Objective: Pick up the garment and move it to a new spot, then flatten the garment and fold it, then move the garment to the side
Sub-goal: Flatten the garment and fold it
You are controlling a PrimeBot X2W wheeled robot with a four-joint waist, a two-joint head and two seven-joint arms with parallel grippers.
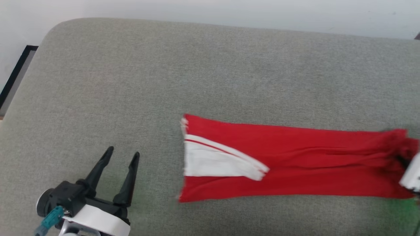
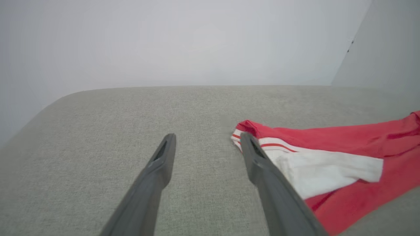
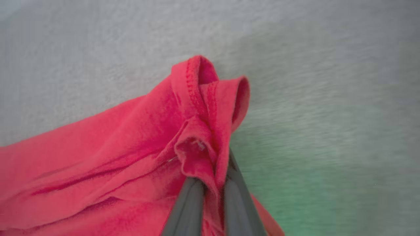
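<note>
Jersey (image 1: 295, 164) lies as narrow folded strip, lower right; right gripper (image 3: 213, 183) jaws clenched on bunched end, left gripper (image 1: 123, 151) jaws released; move aside apparently remaining.

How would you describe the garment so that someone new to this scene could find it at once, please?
Look at the wide grey fabric cushion. On its right half lies a long, folded red jersey of thin fabric, one end in the jaws of the right gripper. Nothing else is red, and a white striped panel marks its free end.
</note>
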